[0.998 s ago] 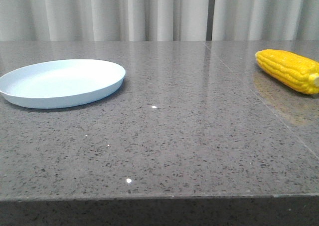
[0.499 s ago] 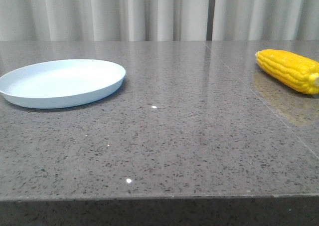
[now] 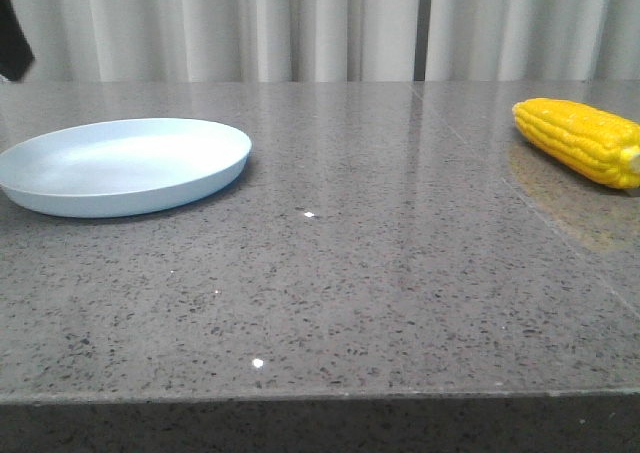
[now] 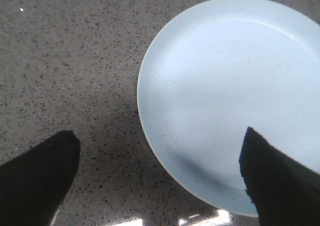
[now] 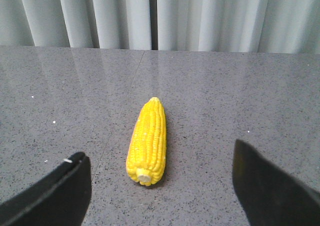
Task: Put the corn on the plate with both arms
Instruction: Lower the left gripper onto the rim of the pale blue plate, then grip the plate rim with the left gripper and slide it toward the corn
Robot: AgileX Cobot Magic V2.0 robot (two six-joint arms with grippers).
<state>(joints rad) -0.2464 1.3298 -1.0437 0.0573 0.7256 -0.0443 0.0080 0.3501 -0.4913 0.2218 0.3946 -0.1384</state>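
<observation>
Step in hand: approach. The corn (image 3: pixel 580 141) lies on the bench (image 3: pixel 380 273) at frame right; the plate (image 3: pixel 120 165) sits empty at left. Right gripper (image 5: pixel 160 186), jaws apart, must advance and close on the corn. Left gripper (image 4: pixel 160 171), also apart, hovers above the plate.

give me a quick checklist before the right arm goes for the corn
1. Right gripper open, holding nothing: ok.
2. Corn lying flat on the table, in line with the open fingers: ok.
3. Nothing touching or blocking the corn: ok.
4. Plate bare, ready to receive: ok.
5. Left gripper open over the plate's edge: ok.
6. Height of the right fingers above the table: cannot tell.
</observation>
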